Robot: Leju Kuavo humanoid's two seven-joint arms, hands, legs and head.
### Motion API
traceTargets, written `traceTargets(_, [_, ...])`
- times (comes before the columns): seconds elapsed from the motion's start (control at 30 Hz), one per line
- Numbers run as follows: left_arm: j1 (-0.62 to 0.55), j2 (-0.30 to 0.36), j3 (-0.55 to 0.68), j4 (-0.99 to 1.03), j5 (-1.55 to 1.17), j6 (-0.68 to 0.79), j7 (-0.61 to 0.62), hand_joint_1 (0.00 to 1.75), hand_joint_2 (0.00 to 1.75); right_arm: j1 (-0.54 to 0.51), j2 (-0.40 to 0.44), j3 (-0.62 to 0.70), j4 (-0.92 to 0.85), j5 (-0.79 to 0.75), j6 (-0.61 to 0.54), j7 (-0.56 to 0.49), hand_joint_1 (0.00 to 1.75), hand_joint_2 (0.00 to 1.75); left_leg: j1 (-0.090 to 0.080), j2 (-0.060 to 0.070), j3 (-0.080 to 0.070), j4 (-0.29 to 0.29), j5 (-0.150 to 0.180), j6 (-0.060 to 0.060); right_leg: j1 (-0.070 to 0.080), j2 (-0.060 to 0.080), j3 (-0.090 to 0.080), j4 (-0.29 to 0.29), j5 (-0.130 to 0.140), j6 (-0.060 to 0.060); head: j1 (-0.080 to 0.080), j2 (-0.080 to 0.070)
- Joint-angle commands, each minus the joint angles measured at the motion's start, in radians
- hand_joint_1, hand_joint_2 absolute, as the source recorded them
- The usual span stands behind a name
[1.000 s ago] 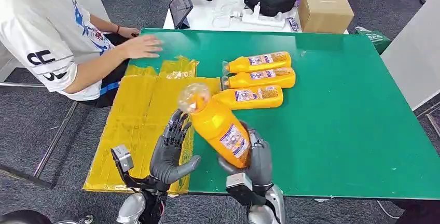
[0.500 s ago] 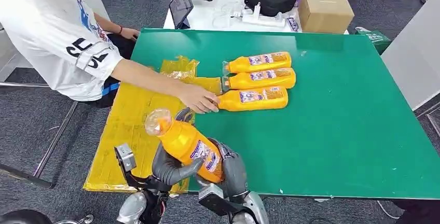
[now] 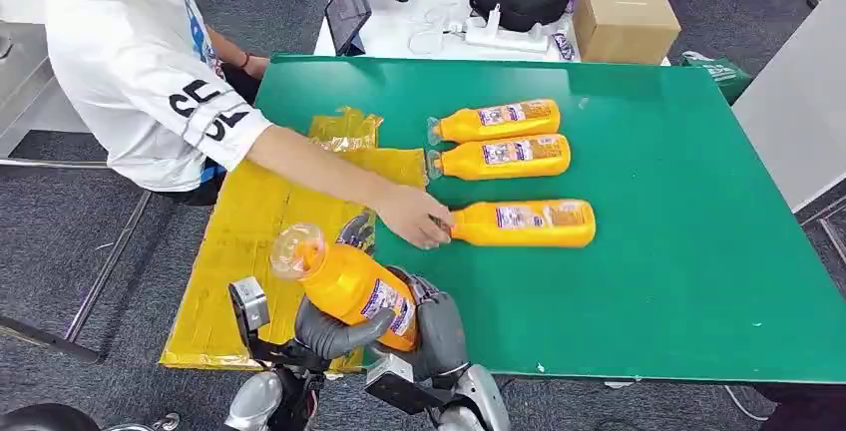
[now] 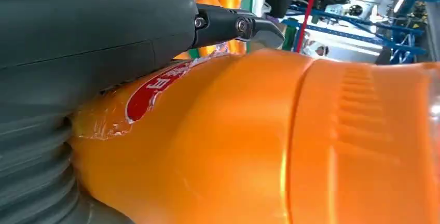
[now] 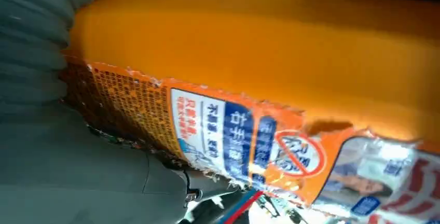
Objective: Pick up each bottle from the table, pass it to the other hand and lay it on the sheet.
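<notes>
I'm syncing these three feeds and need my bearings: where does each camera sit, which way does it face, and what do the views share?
Head view: high on the robot, looking forward and down at the green table; both hands, left hand and right hand, grip the held bottle.
Left wrist view: behind the left hand, facing the bottle close up.
Right wrist view: behind the right hand, facing the bottle's label.
All three views share the held bottle.

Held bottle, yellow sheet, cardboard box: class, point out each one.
held bottle (image 3: pixel 349 286), head view, orange body near the label
yellow sheet (image 3: pixel 249 221), head view, bare middle
cardboard box (image 3: pixel 626 20), head view, top face
</notes>
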Motion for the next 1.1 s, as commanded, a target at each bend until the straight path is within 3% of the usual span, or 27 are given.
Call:
traceTargets(0.03, [-0.068, 0.049, -0.058, 0.109, -0.072, 0.009, 0.006, 0.0, 1.75, -0.072, 0.012, 0.084, 0.14, 0.023, -0.012, 0.014, 1.75, 1.75, 0.001, 0.001, 0.003, -0.001, 0.0, -0.001, 0.001, -0.001, 0.003, -0.001, 0.0, -0.002, 0.0, 0.0])
traceTargets(0.33, [-0.072, 0.05, -0.058, 0.12, -0.074, -0.003, 0.006, 0.0, 1.75, -0.078, 0.01, 0.104, 0.16, 0.025, 0.014, 0.018, 1.75, 1.75, 0.0, 0.0, 0.002, 0.0, 0.0, -0.001, 0.001, -0.001, 0.002, -0.001, 0.0, -0.001, 0.0, 0.0])
traceTargets(0.37, [-0.074, 0.049, -0.056, 0.125, -0.074, -0.006, 0.004, 0.09, 1.75, -0.079, 0.011, 0.112, 0.173, 0.029, 0.021, 0.021, 1.75, 1.75, 0.001, 0.0, 0.003, -0.001, -0.001, -0.001, 0.001, -0.001, 0.004, -0.001, 0.0, -0.002, 0.0, 0.0])
traceTargets(0.4, [-0.075, 0.048, -0.054, 0.128, -0.073, -0.009, 0.001, 0.37, 1.75, -0.08, 0.012, 0.116, 0.181, 0.029, 0.022, 0.023, 1.75, 1.75, 0.001, 0.0, 0.002, -0.001, 0.0, -0.001, 0.001, -0.001, 0.002, -0.001, 0.0, -0.001, 0.0, 0.0])
traceTargets(0.43, [-0.075, 0.045, -0.048, 0.13, -0.062, -0.027, -0.007, 1.75, 1.75, -0.085, 0.014, 0.126, 0.2, 0.019, 0.028, 0.019, 1.75, 1.75, 0.001, 0.0, 0.003, -0.001, 0.0, -0.001, 0.001, -0.001, 0.003, -0.001, 0.0, -0.002, 0.0, 0.0])
traceTargets(0.77, [-0.044, 0.027, -0.005, 0.063, 0.137, -0.171, -0.018, 1.75, 1.75, -0.092, 0.013, 0.129, 0.241, 0.031, 0.075, 0.047, 1.75, 1.75, 0.001, -0.001, 0.001, 0.0, 0.0, -0.001, 0.001, -0.002, 0.001, -0.001, -0.001, -0.001, 0.0, 0.0])
traceTargets(1.1, [-0.035, 0.023, -0.001, 0.049, 0.22, -0.225, -0.005, 1.75, 1.75, -0.096, 0.015, 0.121, 0.263, 0.062, 0.083, 0.074, 1.75, 1.75, 0.001, -0.001, 0.001, 0.0, 0.0, -0.001, 0.001, -0.003, 0.002, -0.001, -0.001, -0.001, 0.0, 0.0])
